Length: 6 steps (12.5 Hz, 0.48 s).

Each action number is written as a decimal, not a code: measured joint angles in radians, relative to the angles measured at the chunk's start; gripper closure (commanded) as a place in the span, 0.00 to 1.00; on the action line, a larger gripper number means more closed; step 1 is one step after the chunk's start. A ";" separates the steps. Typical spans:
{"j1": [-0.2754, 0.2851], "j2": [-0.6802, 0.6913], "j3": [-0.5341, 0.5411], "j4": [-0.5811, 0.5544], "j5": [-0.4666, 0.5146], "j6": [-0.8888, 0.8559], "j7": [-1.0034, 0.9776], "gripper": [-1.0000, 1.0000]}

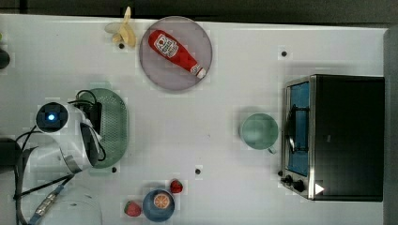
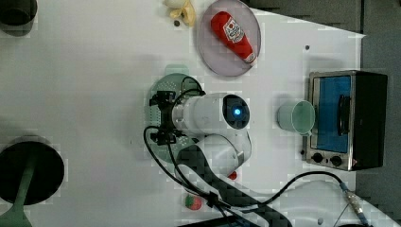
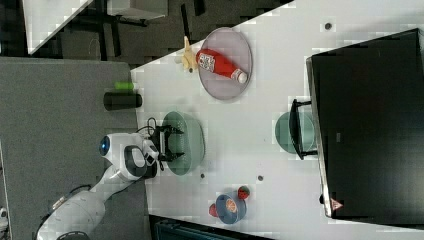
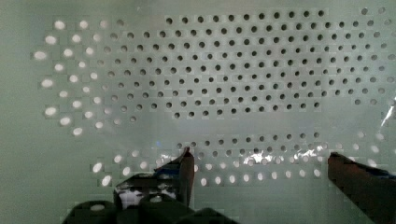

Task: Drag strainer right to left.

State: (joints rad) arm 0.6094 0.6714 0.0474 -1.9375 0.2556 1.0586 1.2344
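1. A red ketchup bottle [image 1: 174,50] is seen lying on its side on a round grey plate [image 1: 155,70], near the top view's upper edge.
2. A banana [image 1: 126,32] is placed just beside the plate, on the top view's left of it.
3. A green cup [image 1: 258,131] is set close to a toaster oven [image 1: 338,137], at the top view's right.
4. A blue bowl [image 1: 150,206] holding an orange slice [image 1: 162,200] is flanked by two strawberries [image 1: 176,186].
5. All are laid on a white table [image 1: 211,108].
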 measured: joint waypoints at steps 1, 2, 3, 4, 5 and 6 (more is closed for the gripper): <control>0.009 0.015 0.003 0.022 0.016 0.012 0.015 0.00; 0.017 0.028 0.010 0.041 0.030 0.021 0.031 0.00; 0.021 0.036 0.018 0.052 0.032 0.021 0.042 0.00; 0.029 0.044 0.021 0.066 0.021 0.015 0.052 0.00; 0.046 0.052 0.009 0.083 -0.002 0.005 0.055 0.00; 0.051 0.056 0.014 0.090 0.003 0.008 0.055 0.00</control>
State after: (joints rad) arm 0.6602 0.7271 0.0614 -1.8477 0.2585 1.0664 1.2891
